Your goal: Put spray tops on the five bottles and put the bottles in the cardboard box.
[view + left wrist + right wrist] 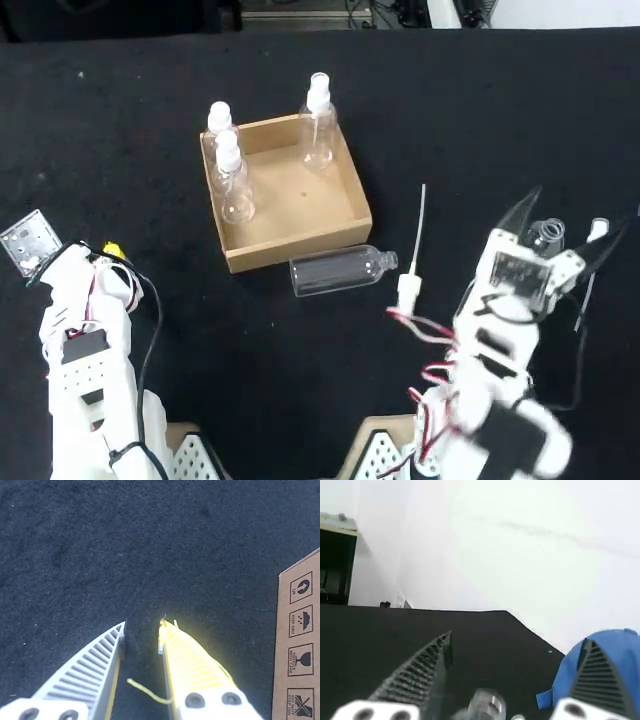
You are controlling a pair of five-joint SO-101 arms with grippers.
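The cardboard box (300, 248) stands mid-table with three capped spray bottles upright in it: two at its left wall (218, 128) (233, 178) and one at the far right corner (318, 122). A clear uncapped bottle (338, 271) lies on its side just in front of the box. Beside its neck lies a spray top (410, 288) with its tube pointing away. My right gripper (568, 222) (517, 639) is open wide, with another bottle's neck (546, 237) (486, 705) standing between the fingers. A second spray top (597, 230) lies by the far finger. My left gripper (142, 626) hangs slightly open and empty over the black cloth.
Black cloth covers the whole table (150, 90). The left arm (80, 330) stands at the front left, with the box wall (297, 645) off to one side of its gripper. The right arm (500, 360) stands at the front right. A white wall (530, 540) rises behind the table.
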